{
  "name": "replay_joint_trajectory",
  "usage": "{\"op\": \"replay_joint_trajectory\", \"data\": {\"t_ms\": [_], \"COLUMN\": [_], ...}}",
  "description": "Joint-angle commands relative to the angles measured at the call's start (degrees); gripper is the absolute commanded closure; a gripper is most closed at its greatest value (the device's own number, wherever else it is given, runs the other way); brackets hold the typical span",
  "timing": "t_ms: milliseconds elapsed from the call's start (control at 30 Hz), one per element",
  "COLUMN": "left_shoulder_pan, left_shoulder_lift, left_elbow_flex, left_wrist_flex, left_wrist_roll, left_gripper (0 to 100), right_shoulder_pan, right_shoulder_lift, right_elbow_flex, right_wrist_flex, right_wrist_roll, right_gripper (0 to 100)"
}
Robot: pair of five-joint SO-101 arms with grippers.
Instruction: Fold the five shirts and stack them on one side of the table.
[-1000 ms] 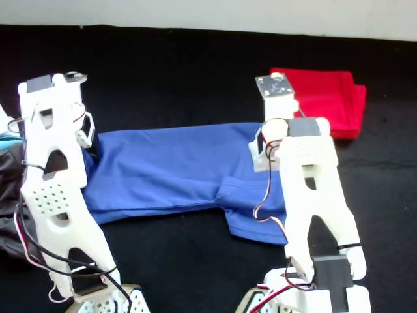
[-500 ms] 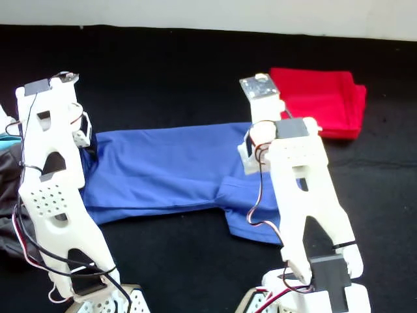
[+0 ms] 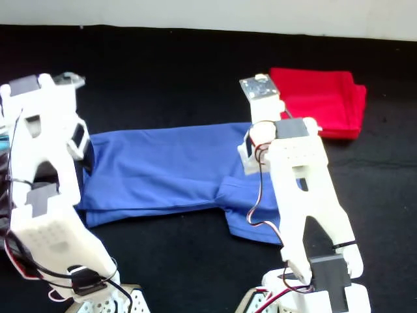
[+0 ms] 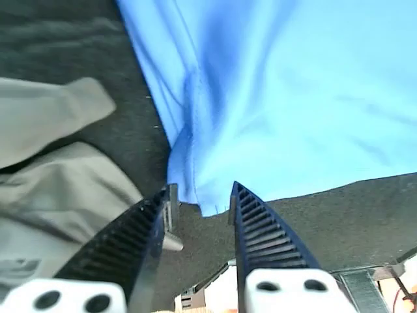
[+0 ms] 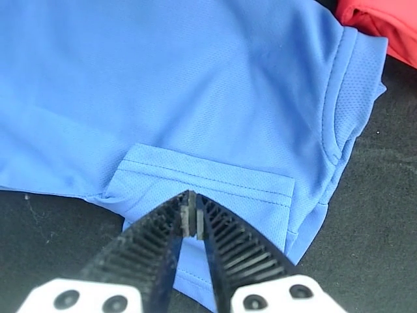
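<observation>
Red shirt [image 3: 319, 101] folded beyond the clenched, empty right claw [image 5: 193, 218], blue shirt [image 3: 169, 166] half-folded under the released left claw [image 4: 201, 202], grey clothes [image 4: 58, 163] beside it waiting.

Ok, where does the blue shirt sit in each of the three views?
High view: the blue shirt lies flat across the middle of the black table.
Left wrist view: one corner of it lies at the left gripper.
Right wrist view: its folded sleeve lies at the right gripper.
Shared landmark: the black table bordering the shirt.
</observation>
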Motion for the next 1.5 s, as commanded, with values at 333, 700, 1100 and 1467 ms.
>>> {"op": "replay_joint_trajectory", "data": {"t_ms": [333, 700, 1100, 1467], "left_shoulder_pan": [4.5, 5.0, 8.0, 12.8], "left_shoulder_lift": [-25.7, -44.1, -25.8, -25.8], "left_elbow_flex": [40.9, 50.7, 46.3, 43.2], "left_wrist_flex": [-20.0, -22.2, -30.2, -19.2], "left_wrist_roll": [-0.2, -0.5, -0.2, -0.2], "left_gripper": [86, 86, 88, 99], "right_shoulder_pan": [-0.7, -0.7, -0.7, -0.7], "right_shoulder_lift": [-2.2, -2.2, -2.2, -2.2], "right_elbow_flex": [-0.3, -0.2, -0.2, -0.1], "right_wrist_flex": [-0.7, -0.7, -0.5, -0.4], "right_wrist_roll": [-0.5, -0.4, -0.5, -0.5], "right_gripper": [99.2, 99.2, 99.2, 99.2]}}
